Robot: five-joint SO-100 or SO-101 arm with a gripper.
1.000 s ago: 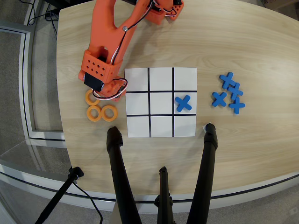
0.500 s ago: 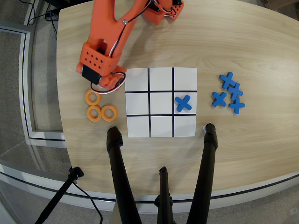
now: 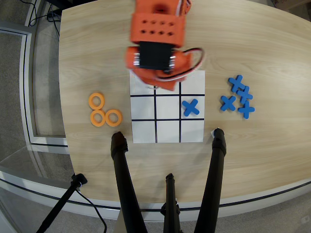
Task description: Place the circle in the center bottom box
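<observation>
Gripper [image 3: 163, 83]: over grid's top row, jaws hidden, grip cannot be told | circle: not visible, possibly carried beneath | rings [image 3: 105, 111]: three left of grid, spare stock | centre top box: under arm, mostly covered | cross [image 3: 191, 107]: middle-right cell

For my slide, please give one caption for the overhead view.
Orange robot arm over the top row of the white nine-cell grid; three orange rings lie left.

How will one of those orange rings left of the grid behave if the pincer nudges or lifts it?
The orange rings lie flat on the wooden table, so a nudge would probably slide one rather than roll it. They look like thin rigid plastic, likely light and stiff. The two lower rings touch, so pushing one may shift its neighbour.
</observation>
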